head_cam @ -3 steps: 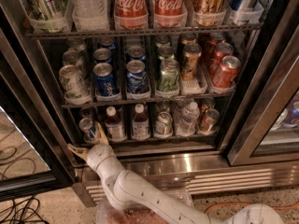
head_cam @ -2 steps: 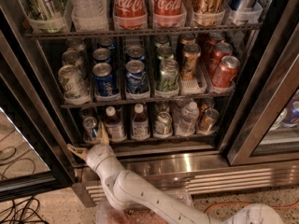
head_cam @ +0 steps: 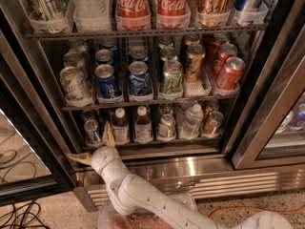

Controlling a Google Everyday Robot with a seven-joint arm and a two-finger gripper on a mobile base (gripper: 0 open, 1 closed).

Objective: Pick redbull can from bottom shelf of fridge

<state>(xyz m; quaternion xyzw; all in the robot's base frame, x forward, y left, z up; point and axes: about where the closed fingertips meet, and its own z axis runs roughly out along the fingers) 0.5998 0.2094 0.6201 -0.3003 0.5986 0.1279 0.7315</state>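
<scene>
Looking into the fridge through its open doorway, I find the redbull can standing upright at the far left of the bottom shelf, in the front of its row with its silver top facing me. Just to its right stand two small brown bottles with white caps, then more cans further along the same shelf. My gripper sits low at the front left corner of that shelf, at the end of the white arm that rises from the bottom of the view. Its two fingers are spread wide apart and hold nothing: one finger points up in front of the shelf edge, between the redbull can and the first brown bottle, while the other reaches out to the left along the steel sill. I cannot tell whether the upper finger touches the can. Above, the next rack carries blue, green and red cans, and the top rack holds cola cans. Black cables lie on the floor at lower left.
</scene>
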